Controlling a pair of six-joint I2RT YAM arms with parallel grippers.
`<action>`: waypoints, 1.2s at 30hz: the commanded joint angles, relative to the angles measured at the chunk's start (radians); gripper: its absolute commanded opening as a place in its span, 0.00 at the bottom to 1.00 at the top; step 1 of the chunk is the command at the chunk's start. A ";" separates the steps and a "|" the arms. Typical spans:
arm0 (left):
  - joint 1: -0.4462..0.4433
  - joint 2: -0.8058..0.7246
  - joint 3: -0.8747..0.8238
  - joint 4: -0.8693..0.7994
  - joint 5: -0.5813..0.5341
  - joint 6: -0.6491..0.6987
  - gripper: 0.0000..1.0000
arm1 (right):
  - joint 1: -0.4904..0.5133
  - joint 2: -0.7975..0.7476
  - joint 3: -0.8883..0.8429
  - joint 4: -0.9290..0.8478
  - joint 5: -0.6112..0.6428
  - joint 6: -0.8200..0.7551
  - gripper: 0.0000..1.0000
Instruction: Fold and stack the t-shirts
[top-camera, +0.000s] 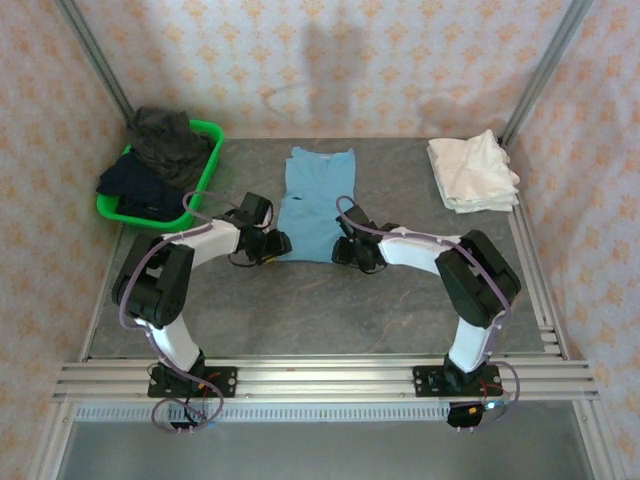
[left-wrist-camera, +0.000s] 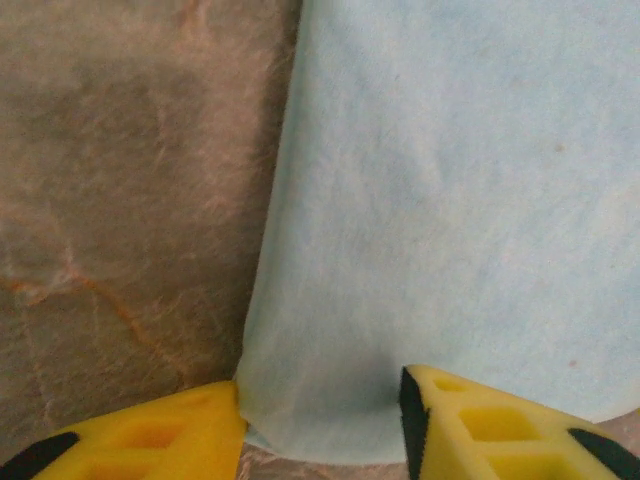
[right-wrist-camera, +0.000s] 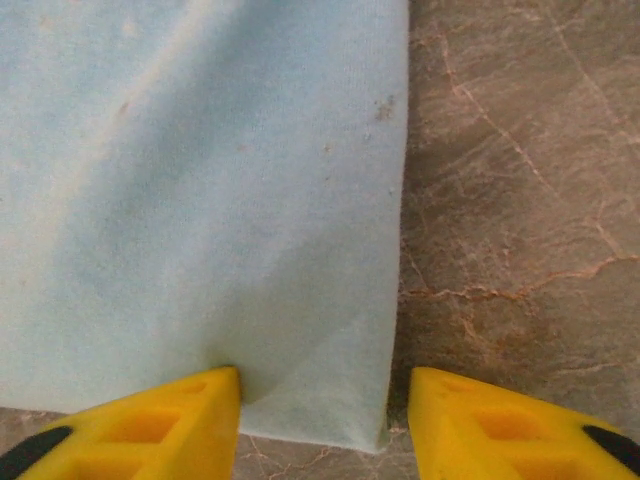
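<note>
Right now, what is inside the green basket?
A crumpled grey garment lies on top, and a navy garment spills over the green basket's left rim. Anything beneath them, including the basket floor, is covered.

Soft, matt, finely knit cloth in the sky-blue t-shirt (right-wrist-camera: 200, 200); similar limp cloth in the cream t-shirts (top-camera: 472, 172) far right. Matt, stone-veined worktop (top-camera: 300, 310). Smooth yellow plastic on left gripper (left-wrist-camera: 320, 425) and right gripper (right-wrist-camera: 325, 420). Glossy green plastic basket (top-camera: 205, 172) far left. Brushed metal rails (top-camera: 320, 378) near.
</note>
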 joint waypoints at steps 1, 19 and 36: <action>-0.002 0.039 0.009 -0.006 -0.011 0.022 0.37 | 0.001 0.052 0.015 -0.022 0.020 0.004 0.36; -0.057 -0.262 -0.214 -0.065 0.007 0.005 0.00 | 0.016 -0.220 -0.146 -0.106 -0.036 -0.003 0.00; -0.064 -0.576 -0.002 -0.292 -0.198 -0.053 0.00 | 0.022 -0.326 0.217 -0.345 0.058 -0.080 0.00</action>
